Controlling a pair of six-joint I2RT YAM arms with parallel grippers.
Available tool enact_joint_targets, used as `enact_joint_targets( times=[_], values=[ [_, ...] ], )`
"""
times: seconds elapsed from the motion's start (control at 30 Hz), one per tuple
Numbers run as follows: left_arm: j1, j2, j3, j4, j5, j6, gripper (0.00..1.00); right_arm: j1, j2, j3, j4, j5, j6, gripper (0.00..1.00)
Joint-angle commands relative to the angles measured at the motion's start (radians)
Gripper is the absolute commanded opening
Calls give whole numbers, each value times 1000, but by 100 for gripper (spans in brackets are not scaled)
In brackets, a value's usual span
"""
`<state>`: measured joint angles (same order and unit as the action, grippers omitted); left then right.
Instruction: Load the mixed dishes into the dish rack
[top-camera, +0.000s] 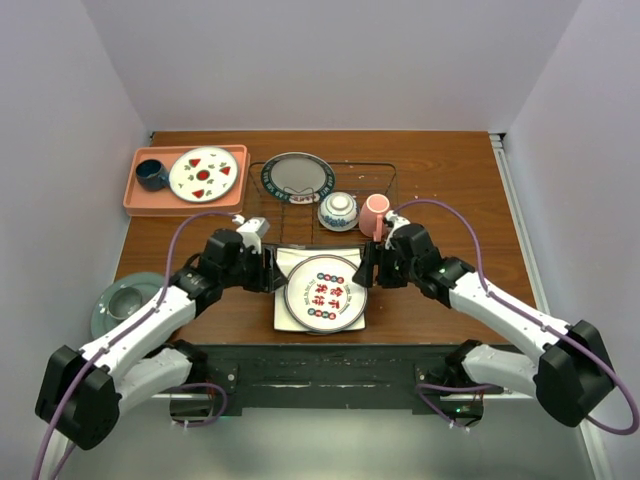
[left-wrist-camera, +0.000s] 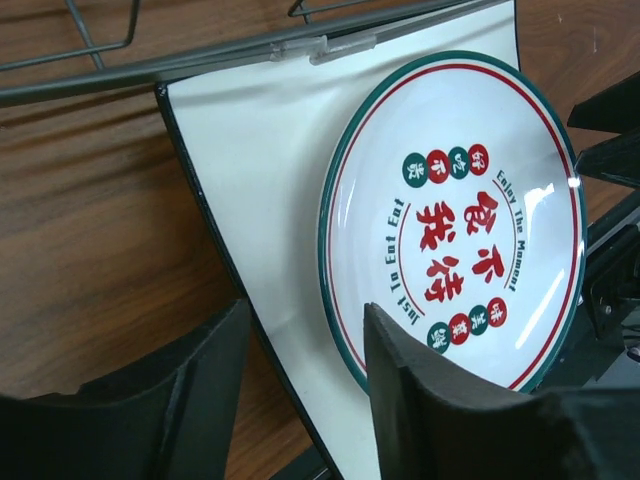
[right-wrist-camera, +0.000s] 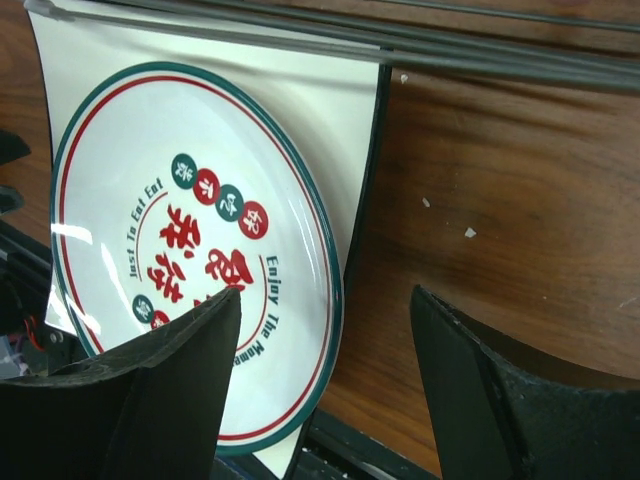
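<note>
Left gripper (top-camera: 272, 270) and right gripper (top-camera: 365, 268), both spread, flank the white square plate (top-camera: 290, 262) at the counter's near-edge centre, a red-lettered round plate (top-camera: 325, 293) atop it; the dish rack (top-camera: 360, 178) sits toward the far edge.

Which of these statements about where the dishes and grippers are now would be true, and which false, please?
1. The small dark blue cup stands in the dish rack. False: it sits on the salmon-pink tray.
2. The pink mug is in the dish rack. True.
3. The white square plate is bare. False: a round plate with red characters lies on it.
4. The left gripper and right gripper are both open, flanking the white square plate. True.
</note>
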<state>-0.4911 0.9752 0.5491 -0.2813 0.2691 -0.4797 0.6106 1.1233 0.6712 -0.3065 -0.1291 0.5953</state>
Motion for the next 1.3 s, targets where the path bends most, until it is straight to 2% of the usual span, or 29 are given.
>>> enact_joint_targets(
  times=[0.0, 0.23, 0.37, 0.63, 1.07, 1.27],
  values=[
    [-24, 34, 3, 97, 56, -26, 50, 5, -31, -18, 38, -55, 9, 70],
    [-55, 80, 14, 119, 53, -40, 37, 3, -3, -51, 76, -73, 26, 59],
    [-70, 95, 14, 120, 45, -46, 30, 5, -7, -70, 90, -76, 38, 59],
    [-112, 146, 8, 146, 47, -59, 0, 5, -29, -107, 118, -70, 78, 58],
    [-152, 188, -5, 201, 47, -88, 0, 5, -112, -186, 164, -122, 159, 58],
    [-158, 195, -8, 212, 22, -109, 0, 5, -128, -205, 145, -225, 152, 62]
  ],
)
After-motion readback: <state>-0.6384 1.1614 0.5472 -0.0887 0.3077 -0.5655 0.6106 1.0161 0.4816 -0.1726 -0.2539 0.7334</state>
